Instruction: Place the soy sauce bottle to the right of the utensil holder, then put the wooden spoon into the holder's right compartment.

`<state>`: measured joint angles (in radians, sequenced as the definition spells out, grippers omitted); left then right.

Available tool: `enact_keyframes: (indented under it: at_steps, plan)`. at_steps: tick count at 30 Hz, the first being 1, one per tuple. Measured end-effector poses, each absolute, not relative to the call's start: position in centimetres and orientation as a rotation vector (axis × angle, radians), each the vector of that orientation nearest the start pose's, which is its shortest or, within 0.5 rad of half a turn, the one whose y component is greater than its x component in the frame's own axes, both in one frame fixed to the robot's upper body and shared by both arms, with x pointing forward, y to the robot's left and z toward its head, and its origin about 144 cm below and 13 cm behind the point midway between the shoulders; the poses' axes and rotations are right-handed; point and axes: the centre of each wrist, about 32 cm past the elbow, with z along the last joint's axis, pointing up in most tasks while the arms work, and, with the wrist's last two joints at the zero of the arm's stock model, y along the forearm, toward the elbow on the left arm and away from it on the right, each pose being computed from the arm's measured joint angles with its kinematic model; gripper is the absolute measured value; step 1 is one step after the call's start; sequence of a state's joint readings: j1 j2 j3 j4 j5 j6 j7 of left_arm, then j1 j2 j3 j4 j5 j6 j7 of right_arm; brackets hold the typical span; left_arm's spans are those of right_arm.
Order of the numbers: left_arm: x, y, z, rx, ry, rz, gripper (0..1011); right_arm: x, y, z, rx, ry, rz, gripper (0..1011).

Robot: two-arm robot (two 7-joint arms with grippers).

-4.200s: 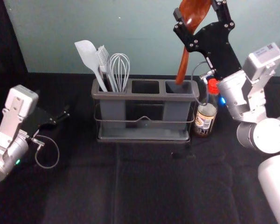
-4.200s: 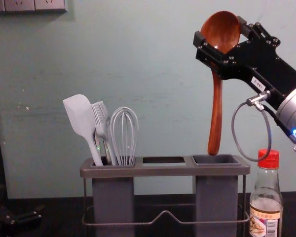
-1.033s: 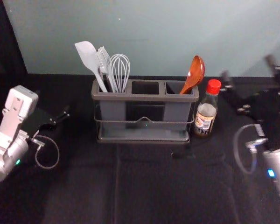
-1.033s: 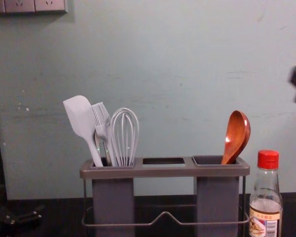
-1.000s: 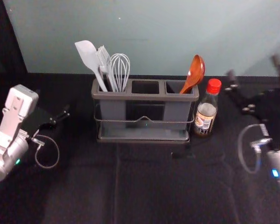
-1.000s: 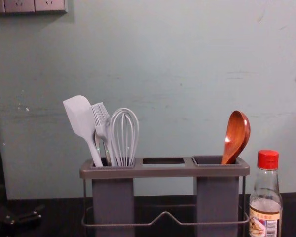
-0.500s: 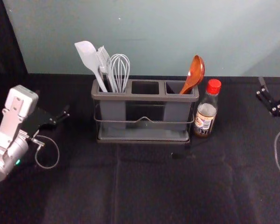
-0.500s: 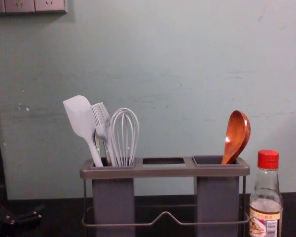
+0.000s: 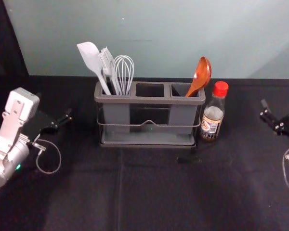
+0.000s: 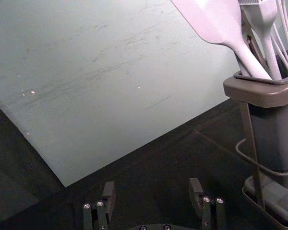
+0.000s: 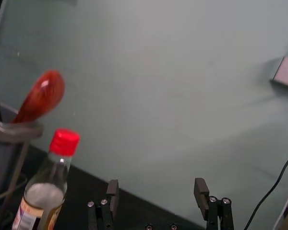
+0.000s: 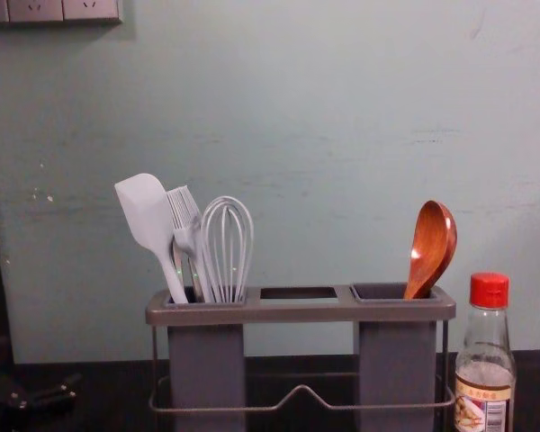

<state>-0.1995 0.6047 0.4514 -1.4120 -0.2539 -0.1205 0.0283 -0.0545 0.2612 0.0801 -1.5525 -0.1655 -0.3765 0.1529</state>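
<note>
Both parts of the job look done. The soy sauce bottle stands upright on the dark surface, to the left of the right pincer and well apart from it, just beside the right end of the utensil holder; whether bottle and holder touch, I cannot tell. Farther left from that pincer, beyond the bottle, the wooden spoon sits in the holder's right compartment, handle down.

The right pincer is out at the right edge of the head view, spread wide with nothing between its fingers. The left pincer is parked on the holder's other side, also wide and without a load. Nothing seems left to place; at most, the right arm might draw farther off, taking care not to brush the bottle.

The spoon is glossy red-brown wood, its bowl above the rim and leaning toward the bottle and the right pincer. The bottle is clear glass with a red cap, dark liquid low inside and a printed label with a barcode.
</note>
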Motion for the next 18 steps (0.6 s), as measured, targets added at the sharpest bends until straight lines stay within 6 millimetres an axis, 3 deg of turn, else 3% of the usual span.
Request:
enact_keyframes:
  at_steps: [9, 18]
  plan:
    - [48.9, 31.0, 114.0, 0.305, -0.285, 1.248, 1005, 45.9, -32.4, 113.1, -0.209, -0.466, -1.363, 1002]
    - [48.9, 31.0, 114.0, 0.305, -0.285, 1.248, 1005, 48.9, -31.3, 114.4, -0.287, -0.437, -1.337, 1002]
